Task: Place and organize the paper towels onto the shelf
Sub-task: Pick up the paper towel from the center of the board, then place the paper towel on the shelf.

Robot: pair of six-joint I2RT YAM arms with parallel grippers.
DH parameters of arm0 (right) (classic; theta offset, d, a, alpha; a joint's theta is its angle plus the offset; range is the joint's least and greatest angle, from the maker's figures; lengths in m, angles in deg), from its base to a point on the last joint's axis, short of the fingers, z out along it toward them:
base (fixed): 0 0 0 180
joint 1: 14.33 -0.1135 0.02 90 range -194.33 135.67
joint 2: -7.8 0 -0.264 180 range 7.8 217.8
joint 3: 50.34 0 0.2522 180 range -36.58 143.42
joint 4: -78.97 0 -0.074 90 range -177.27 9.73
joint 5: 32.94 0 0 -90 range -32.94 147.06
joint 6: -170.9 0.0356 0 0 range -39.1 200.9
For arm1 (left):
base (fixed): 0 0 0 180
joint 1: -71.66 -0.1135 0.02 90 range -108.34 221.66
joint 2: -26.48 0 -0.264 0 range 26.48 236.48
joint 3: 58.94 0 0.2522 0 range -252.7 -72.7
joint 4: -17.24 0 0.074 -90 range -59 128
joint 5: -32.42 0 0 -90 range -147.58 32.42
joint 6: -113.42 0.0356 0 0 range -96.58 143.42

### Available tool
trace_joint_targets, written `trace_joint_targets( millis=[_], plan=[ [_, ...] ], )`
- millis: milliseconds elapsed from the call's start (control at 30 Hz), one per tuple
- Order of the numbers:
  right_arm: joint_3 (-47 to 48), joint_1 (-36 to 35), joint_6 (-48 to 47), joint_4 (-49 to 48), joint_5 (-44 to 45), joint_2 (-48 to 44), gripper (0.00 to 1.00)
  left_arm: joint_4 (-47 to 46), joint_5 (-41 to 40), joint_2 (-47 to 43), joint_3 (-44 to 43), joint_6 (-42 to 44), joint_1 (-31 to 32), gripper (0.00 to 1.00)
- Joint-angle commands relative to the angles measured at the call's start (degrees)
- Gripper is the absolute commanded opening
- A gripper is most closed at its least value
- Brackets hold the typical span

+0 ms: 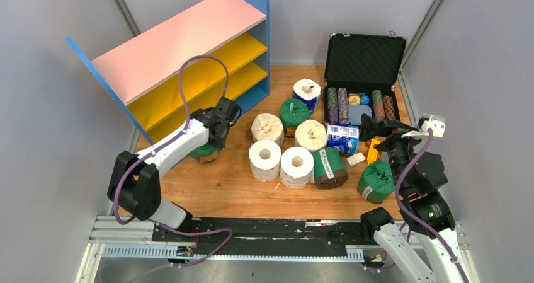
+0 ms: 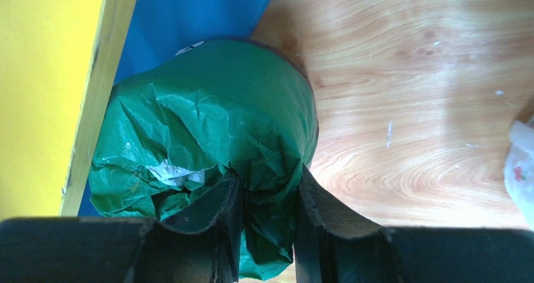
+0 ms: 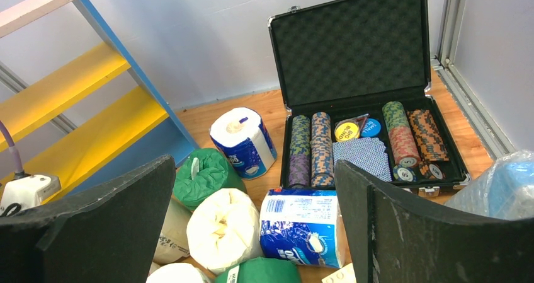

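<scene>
Next to the foot of the shelf (image 1: pixel 182 37), a green-wrapped paper towel roll (image 1: pixel 204 152) stands on the wooden table. My left gripper (image 1: pixel 213 141) is over it, shut on the crumpled green wrap at the top of the roll (image 2: pixel 208 119); its fingers (image 2: pixel 223 201) pinch a fold. The shelf's yellow board (image 2: pixel 44 75) and blue panel (image 2: pixel 182 12) lie just beyond the roll. Several more paper towels (image 1: pixel 296 144), cream, white, green and blue-printed, cluster mid-table. My right gripper (image 1: pixel 371 130) hangs open over the right side, above a blue-printed pack (image 3: pixel 302 226) and a cream roll (image 3: pixel 220 229).
An open black case (image 1: pixel 365 59) with poker chips and cards stands at the back right. A green roll (image 1: pixel 376 181) sits by the right arm. A white-wrapped thing (image 2: pixel 522 169) shows at the right edge of the left wrist view. Grey walls close in both sides.
</scene>
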Motion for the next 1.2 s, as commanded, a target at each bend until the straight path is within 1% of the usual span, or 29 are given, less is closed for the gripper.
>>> trace_joint_targets(
  millis=[0, 100, 300, 500, 667, 1000, 1067, 1100, 1167],
  plan=[
    [0.7, 0.3, -0.5, 0.2, 1.1, -1.0, 1.00, -4.3, 2.5, -1.0, -4.3, 6.0, -2.0, 0.28],
    [0.7, 0.2, -0.5, 0.2, 1.2, -1.1, 1.00, -6.4, 2.8, -1.6, -4.2, 7.8, -2.9, 0.27],
    [0.7, 0.2, -0.6, 0.2, 1.1, -0.9, 1.00, -10.6, 8.6, -2.0, -3.0, 9.0, -5.9, 0.27],
    [0.6, 0.2, -0.6, 0.2, 1.2, -0.8, 1.00, -12.3, 6.4, -2.3, -2.4, 10.3, -7.3, 0.28],
    [0.6, 0.2, -0.7, 0.3, 1.0, -0.5, 1.00, -14.5, 5.6, -2.1, -2.5, 12.1, -7.3, 0.32],
    [0.6, 0.2, -0.8, 0.3, 1.0, -0.4, 1.00, -21.1, 4.9, 1.7, -3.3, 16.5, -7.3, 0.34],
    [0.5, 0.2, -0.8, 0.2, 1.1, -0.4, 1.00, -22.5, 4.5, 2.2, -3.1, 17.3, -7.3, 0.38],
    [0.5, 0.2, -0.8, 0.3, 1.0, -0.5, 1.00, -23.4, 4.2, 2.4, -3.0, 17.6, -7.3, 0.44],
    [0.5, 0.2, -0.8, 0.3, 0.9, -0.5, 1.00, -24.2, 4.0, 2.6, -3.0, 18.2, -7.3, 0.51]
  ],
)
